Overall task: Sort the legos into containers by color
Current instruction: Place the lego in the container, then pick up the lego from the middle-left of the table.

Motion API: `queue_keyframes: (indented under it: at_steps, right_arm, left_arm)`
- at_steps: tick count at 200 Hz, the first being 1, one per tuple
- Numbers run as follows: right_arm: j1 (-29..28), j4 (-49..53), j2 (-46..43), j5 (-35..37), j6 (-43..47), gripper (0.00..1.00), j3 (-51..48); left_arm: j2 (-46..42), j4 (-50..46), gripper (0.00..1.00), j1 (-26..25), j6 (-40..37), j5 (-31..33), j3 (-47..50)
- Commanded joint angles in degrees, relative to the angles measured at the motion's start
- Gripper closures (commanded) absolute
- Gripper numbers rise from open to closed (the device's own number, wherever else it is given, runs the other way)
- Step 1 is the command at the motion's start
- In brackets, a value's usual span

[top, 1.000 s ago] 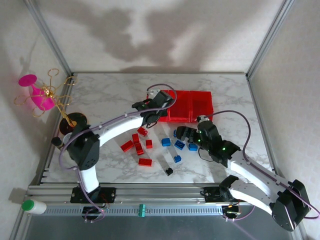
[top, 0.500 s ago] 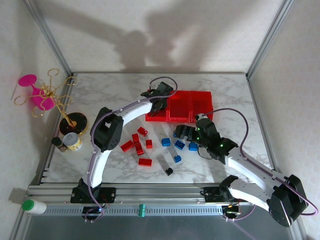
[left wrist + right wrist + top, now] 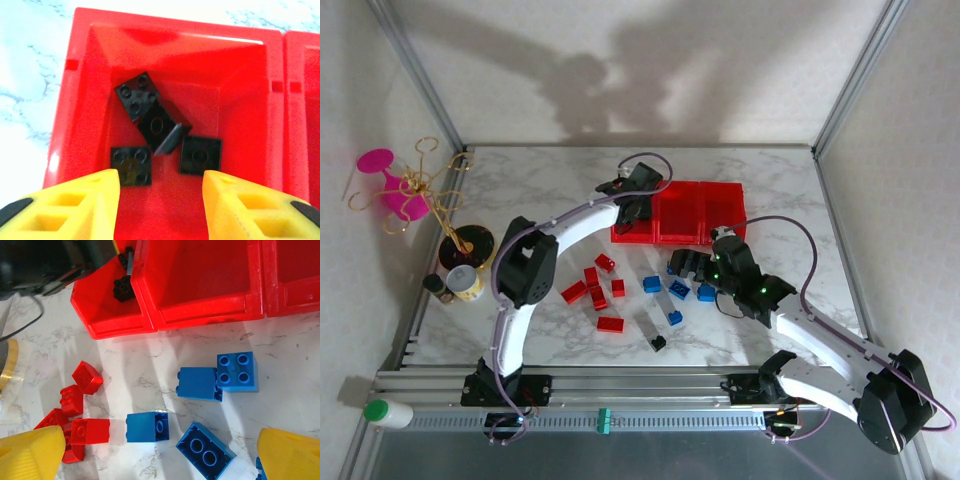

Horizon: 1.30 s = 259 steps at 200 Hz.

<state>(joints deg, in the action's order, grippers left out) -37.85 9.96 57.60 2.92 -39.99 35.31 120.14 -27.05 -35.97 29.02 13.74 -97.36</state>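
My left tool (image 3: 161,189) hangs half open and empty over the small black plastic bricks (image 3: 156,125) in the translucent red plastic bin (image 3: 240,100) beneath it, and I judge a careless retreat could clip its wall.

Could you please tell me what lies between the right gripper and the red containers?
In the right wrist view, several blue legos lie on the marble between the right gripper and the containers.
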Motion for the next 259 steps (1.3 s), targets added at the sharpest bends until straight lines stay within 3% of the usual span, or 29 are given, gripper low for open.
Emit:
queue_keyframes:
  at_steps: [1,65,109,135,158,179,209,259]
  right_arm:
    - [0.3,1.2,-0.5,0.0,1.2,0.01,1.7]
    - [0.3,6.6,-4.0,-1.5,-0.8,0.01,-2.2]
    - [0.3,10.2,-7.3,-2.1,-3.9,0.01,-5.4]
    - [0.3,13.1,-8.9,-3.4,-5.4,0.01,-6.5]
    - [0.3,15.5,-11.0,-4.1,-7.2,0.01,-8.0]
    - [0.3,17.2,-13.4,-5.4,-8.9,0.01,-9.4]
    - [0.2,18.5,-17.1,-5.5,-10.3,0.01,-11.4]
    - [0.3,19.5,-19.2,-4.7,-10.5,0.01,-12.1]
  left_arm:
    - [-9.6,1.3,0.52,-1.3,-0.6,-2.6,6.4]
    - [-28.4,2.4,0.48,-9.7,4.0,-2.9,26.6]
    - [-37.0,2.2,0.47,-17.6,5.8,-3.7,35.9]
    - [-41.1,3.4,0.46,-23.0,5.4,-0.8,41.5]
    - [-44.0,7.3,0.45,-25.9,5.4,-4.1,46.6]
    - [-44.6,10.0,0.45,-29.5,5.5,-7.8,48.7]
    - [-41.0,9.0,0.45,-36.1,4.0,-6.7,48.1]
    - [-31.7,8.9,0.45,-40.4,3.3,-5.3,45.9]
